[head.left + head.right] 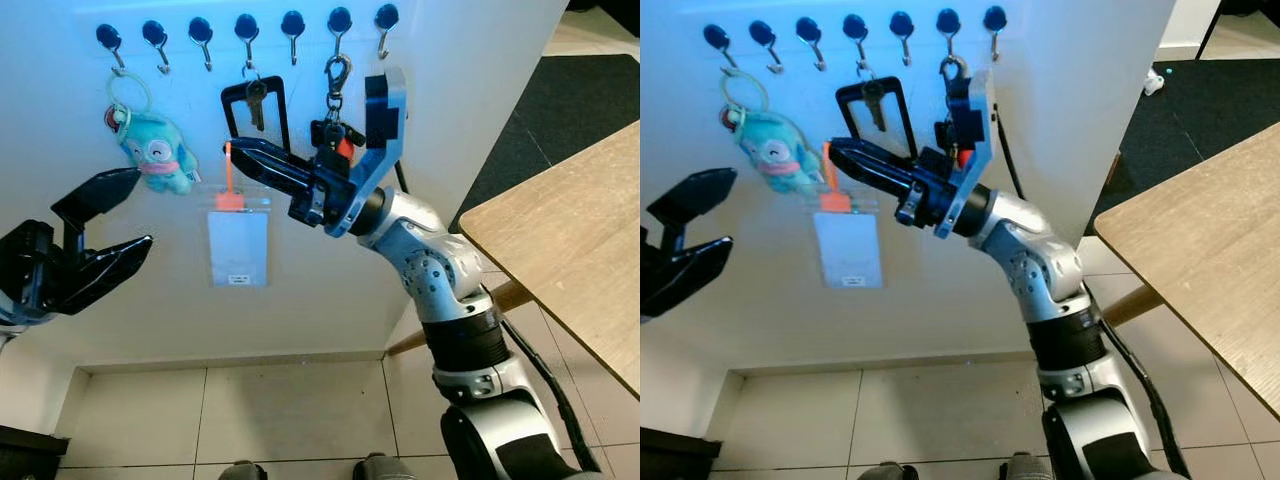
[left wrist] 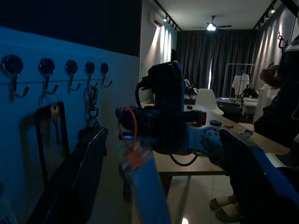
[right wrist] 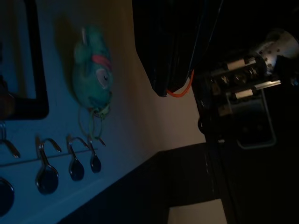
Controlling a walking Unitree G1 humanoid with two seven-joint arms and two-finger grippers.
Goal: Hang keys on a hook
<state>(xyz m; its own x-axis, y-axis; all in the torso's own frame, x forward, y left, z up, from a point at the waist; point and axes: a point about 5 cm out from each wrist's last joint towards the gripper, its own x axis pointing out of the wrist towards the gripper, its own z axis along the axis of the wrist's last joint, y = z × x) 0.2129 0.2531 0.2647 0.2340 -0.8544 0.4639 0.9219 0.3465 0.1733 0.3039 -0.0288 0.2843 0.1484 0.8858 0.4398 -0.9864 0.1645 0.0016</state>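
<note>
Right gripper pinches the orange loop (card holder dangling); left gripper gapes empty

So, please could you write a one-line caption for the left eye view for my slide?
Right gripper holds an orange-looped clear badge holder near a white wall's black hooks; the open left gripper waits beside a turquoise plush keychain.

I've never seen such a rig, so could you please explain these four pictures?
It is a humanoid robot with two silver arms ending in black two-fingered grippers. The two bright pictures come from its head cameras; the two dark ones from its wrists. On the white wall, a row of black-knobbed metal hooks carries a turquoise plush keyring, a metal key and a metal snap clip. The right gripper pinches the orange loop of a clear card holder. The left gripper is open.
</note>
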